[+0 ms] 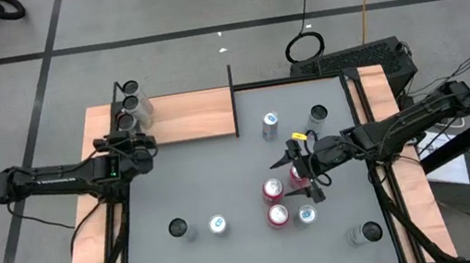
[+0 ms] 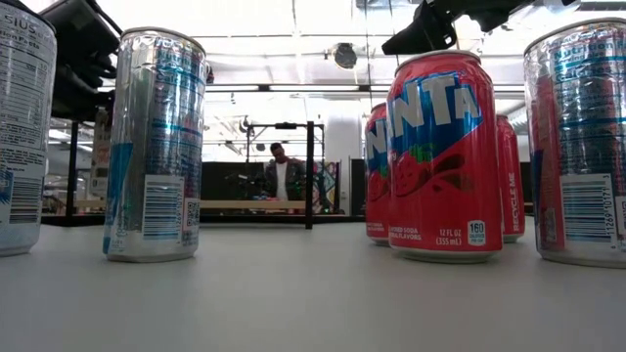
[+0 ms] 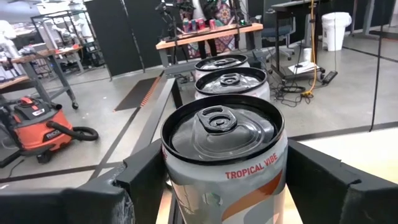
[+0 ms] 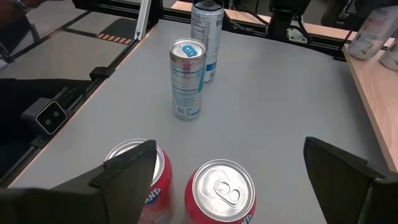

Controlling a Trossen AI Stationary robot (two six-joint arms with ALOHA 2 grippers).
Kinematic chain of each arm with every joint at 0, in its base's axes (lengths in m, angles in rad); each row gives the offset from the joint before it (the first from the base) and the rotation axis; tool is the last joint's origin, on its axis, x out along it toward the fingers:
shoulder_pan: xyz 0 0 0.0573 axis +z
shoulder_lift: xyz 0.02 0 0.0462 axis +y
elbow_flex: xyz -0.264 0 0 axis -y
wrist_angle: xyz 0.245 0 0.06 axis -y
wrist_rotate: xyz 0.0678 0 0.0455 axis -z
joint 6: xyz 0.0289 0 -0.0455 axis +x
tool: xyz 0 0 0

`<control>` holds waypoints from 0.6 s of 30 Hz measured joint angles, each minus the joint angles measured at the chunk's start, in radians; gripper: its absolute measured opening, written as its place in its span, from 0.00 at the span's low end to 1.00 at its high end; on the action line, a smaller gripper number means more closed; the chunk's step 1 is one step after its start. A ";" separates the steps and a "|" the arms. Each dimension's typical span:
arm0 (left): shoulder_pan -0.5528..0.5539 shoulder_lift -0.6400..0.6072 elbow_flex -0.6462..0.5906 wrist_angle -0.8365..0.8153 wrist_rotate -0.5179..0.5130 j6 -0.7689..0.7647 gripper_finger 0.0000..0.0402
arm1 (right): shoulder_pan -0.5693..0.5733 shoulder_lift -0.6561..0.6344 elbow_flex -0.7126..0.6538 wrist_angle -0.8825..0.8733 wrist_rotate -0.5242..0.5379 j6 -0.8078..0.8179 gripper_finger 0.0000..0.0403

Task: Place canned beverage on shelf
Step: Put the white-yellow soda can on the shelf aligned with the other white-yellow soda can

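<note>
High view is showing the shelf (image 1: 191, 119), a flat light-brown wood-grain board with thin black posts, lying lengthwise along the grey counter's (image 1: 224, 180) far left edge. Three silvery cylindrical cans are standing upright in a row at its left end; the left pincer (image 1: 136, 146) is straddling the nearest can (image 3: 224, 155), its fingers spread beside the can's smooth sides. The right pincer (image 1: 305, 172) is hovering wide apart above glossy red cans (image 4: 221, 193) mid-counter, with slim blue-and-silver cans (image 4: 186, 78) standing nearby.
</note>
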 joint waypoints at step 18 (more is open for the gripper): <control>0.025 0.053 0.002 0.040 0.044 0.032 0.70 | 0.000 0.000 0.000 0.000 0.000 0.000 0.85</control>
